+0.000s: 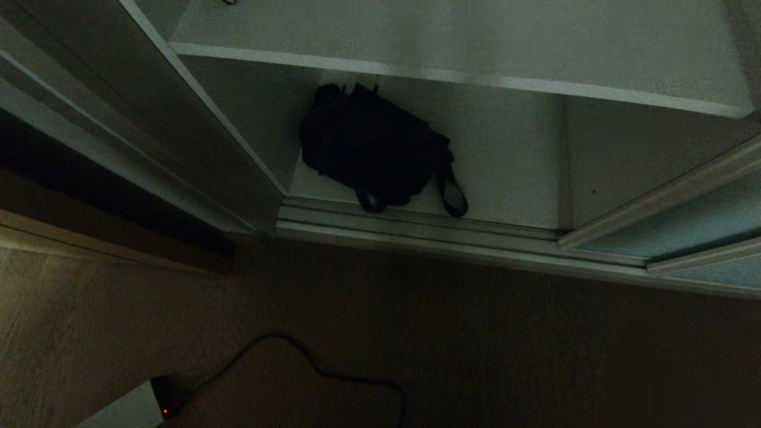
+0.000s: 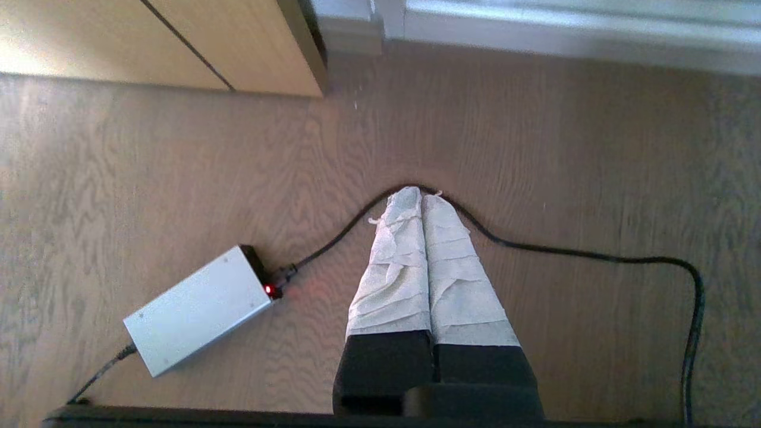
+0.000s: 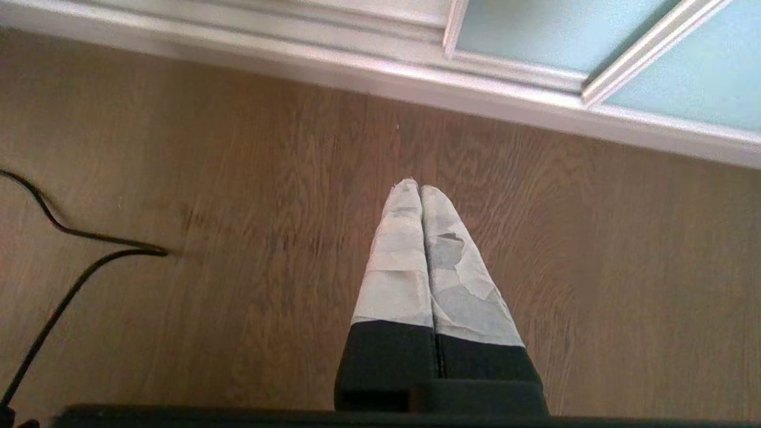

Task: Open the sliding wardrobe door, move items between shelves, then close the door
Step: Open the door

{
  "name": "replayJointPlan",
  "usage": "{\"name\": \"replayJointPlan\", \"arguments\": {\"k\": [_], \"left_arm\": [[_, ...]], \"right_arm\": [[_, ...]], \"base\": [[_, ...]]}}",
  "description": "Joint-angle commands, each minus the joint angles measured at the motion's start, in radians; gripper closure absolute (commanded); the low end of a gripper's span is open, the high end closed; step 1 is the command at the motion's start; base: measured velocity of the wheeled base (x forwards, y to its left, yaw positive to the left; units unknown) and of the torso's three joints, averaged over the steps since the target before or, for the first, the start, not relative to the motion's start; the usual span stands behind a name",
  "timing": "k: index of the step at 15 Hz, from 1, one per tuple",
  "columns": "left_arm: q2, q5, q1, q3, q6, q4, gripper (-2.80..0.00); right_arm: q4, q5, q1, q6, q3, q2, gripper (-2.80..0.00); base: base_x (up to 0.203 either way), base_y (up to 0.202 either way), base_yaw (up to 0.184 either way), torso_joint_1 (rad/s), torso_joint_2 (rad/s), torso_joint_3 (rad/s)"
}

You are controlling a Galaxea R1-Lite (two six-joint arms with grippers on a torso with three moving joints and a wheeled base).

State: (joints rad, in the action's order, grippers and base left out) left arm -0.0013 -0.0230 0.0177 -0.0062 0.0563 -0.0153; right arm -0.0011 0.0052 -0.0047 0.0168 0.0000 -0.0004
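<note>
1. Black fabric bag (image 1: 371, 156): one, on the bottom board of the wardrobe.
2. Shelf (image 1: 452, 41): one above the bag.
3. Frosted blue-green door panels (image 3: 553, 27): two, overlapping.
4. Grey power adapter (image 2: 199, 309): one.
5. Black cable (image 2: 594, 257): one visible run across the floor.
6. Grippers: two, left gripper (image 2: 422, 193) and right gripper (image 3: 419, 185).

No readable text in any view.

Nothing printed or written could be made out: the black bag (image 1: 374, 156) on the wardrobe floor showed no legible brand or tag, the grey power box (image 2: 199, 309) on the floor bore no label that could be read, only a small red light (image 2: 269, 290) at its cable end, and the shelf (image 1: 452, 74) and frosted sliding door (image 3: 553, 30) carried no markings or numbers.
</note>
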Motion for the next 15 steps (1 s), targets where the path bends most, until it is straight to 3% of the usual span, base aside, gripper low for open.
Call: {"name": "replayJointPlan", "arguments": {"k": [1, 15], "left_arm": [[0.003, 0.000, 0.001, 0.000, 0.000, 0.000, 0.00], [0.003, 0.000, 0.001, 0.005, -0.006, 0.014, 0.00]], "right_arm": [[0.000, 0.000, 0.000, 0.000, 0.000, -0.001, 0.00], [0.000, -0.001, 0.000, 0.000, 0.000, 0.000, 0.00]], "base": [[0.000, 0.000, 0.000, 0.002, 0.01, -0.198], [0.000, 0.000, 0.000, 0.004, 0.00, -0.174]]}}
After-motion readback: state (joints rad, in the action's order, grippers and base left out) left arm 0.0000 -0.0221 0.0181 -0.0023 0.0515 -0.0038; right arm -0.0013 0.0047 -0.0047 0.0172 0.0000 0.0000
